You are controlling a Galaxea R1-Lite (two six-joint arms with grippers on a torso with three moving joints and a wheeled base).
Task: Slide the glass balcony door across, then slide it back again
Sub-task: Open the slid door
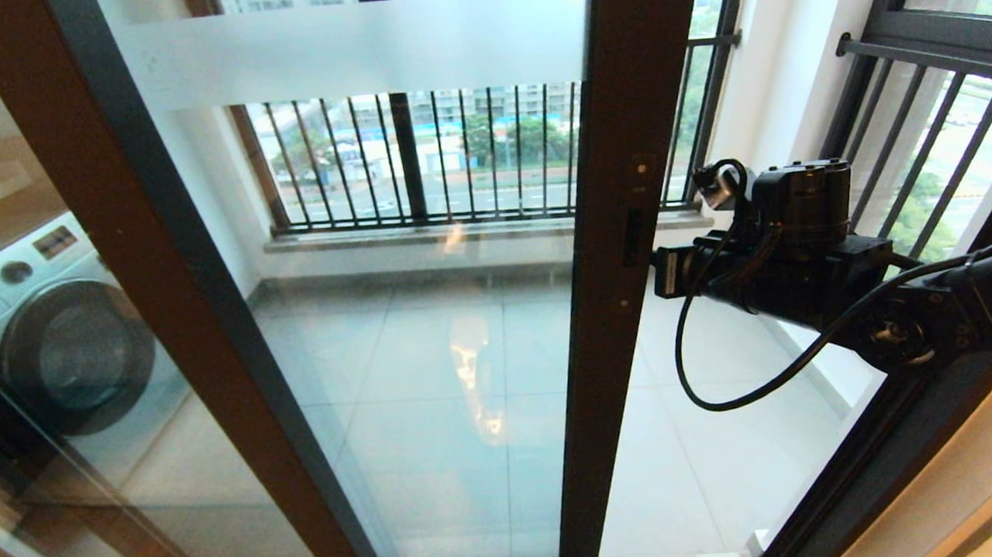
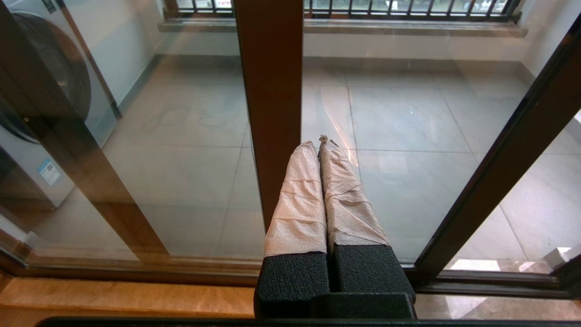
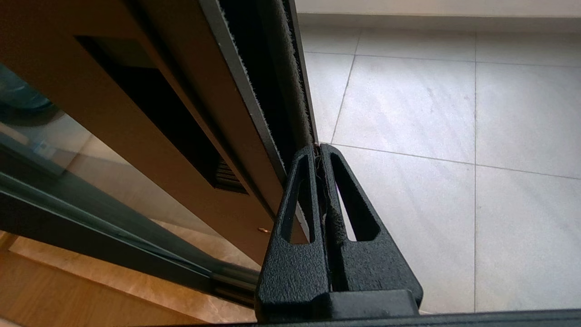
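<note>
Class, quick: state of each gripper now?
Left gripper: closed, holding nothing.
Right gripper: closed, empty, at the glass balcony door edge.

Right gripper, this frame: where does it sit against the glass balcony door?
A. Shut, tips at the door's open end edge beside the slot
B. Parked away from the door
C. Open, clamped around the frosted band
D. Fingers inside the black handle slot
A: the right gripper has its fingers together, tips at the brush-lined end edge of the glass balcony door, beside the handle slot, not in it.
</note>
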